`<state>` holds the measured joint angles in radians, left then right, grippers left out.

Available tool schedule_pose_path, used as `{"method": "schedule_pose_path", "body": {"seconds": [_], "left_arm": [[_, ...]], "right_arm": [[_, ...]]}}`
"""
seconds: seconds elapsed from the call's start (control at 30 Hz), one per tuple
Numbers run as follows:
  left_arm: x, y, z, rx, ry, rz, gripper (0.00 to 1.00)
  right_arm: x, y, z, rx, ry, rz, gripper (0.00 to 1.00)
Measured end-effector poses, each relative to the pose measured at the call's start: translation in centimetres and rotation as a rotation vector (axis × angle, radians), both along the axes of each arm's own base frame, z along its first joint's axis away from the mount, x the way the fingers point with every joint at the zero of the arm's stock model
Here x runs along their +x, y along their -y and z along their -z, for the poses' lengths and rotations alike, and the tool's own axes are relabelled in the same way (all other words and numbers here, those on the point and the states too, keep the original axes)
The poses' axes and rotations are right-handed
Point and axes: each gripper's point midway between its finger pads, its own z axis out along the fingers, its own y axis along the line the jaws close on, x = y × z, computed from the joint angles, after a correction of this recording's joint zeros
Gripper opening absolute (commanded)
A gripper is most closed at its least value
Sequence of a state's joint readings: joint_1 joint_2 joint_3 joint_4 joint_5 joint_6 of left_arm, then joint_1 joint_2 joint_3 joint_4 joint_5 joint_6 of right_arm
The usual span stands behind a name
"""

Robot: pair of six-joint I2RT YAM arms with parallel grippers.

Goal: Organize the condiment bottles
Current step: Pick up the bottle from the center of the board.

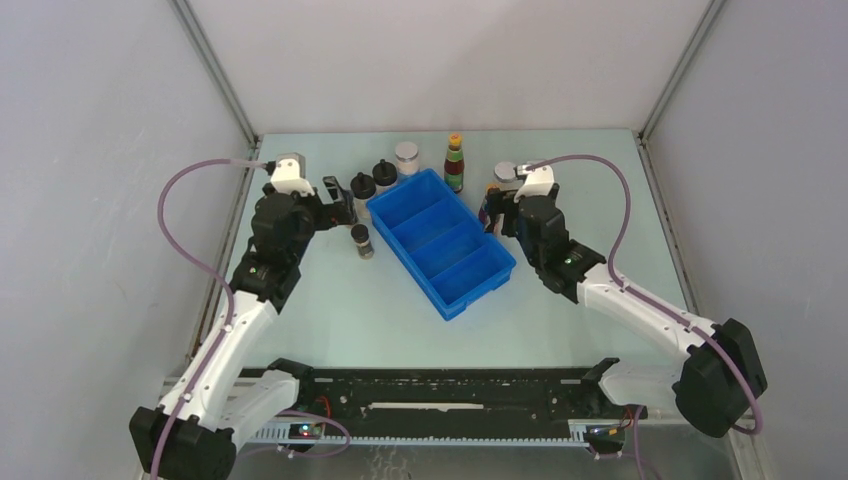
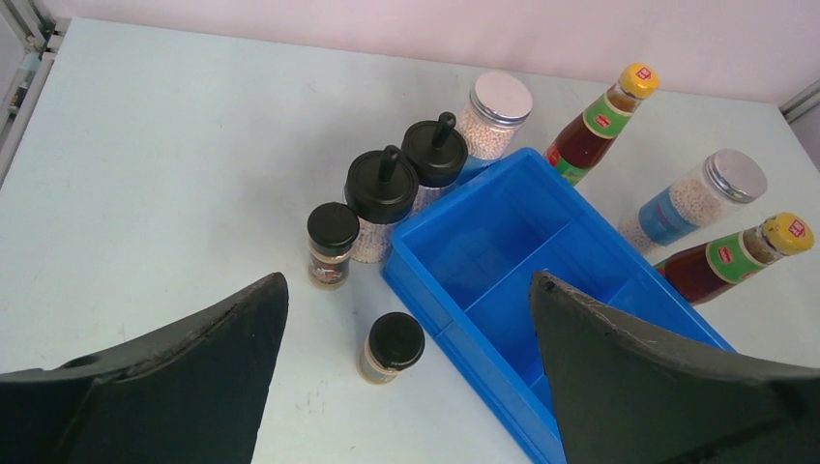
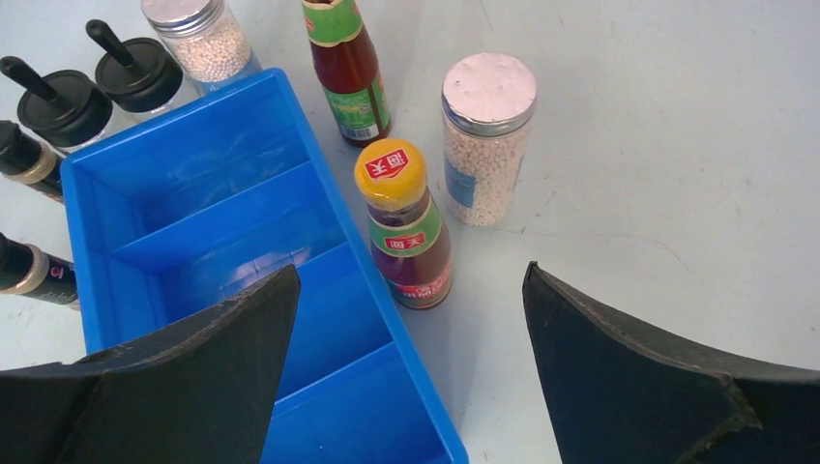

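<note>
Either side of the blue tray, left gripper and right gripper (jaws wide).

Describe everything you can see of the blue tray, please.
The blue tray looks like glossy moulded plastic: a long open rectangle, split by cross walls into compartments, all empty. It lies flat and diagonal on the table. A red sauce bottle stands close beside its right wall; I cannot tell whether they touch.

The top camera looked down from high behind on the whole table. Both wrist cameras sat close, on opposite sides, sharing the blue tray.
</note>
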<state>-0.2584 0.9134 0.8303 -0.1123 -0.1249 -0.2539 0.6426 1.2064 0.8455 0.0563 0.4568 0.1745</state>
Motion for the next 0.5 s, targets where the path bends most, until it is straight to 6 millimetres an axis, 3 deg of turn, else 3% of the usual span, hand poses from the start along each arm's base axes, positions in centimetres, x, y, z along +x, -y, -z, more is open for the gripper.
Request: {"method": "schedule_pose_path", "body": {"seconds": [0.5], "left_arm": [[0.1,0.0,-0.8,-0.008,0.029,0.001,0.99]], "right_arm": [[0.7,-1.8,0.1,0.057,-0.006,-0.141,0.92]]}}
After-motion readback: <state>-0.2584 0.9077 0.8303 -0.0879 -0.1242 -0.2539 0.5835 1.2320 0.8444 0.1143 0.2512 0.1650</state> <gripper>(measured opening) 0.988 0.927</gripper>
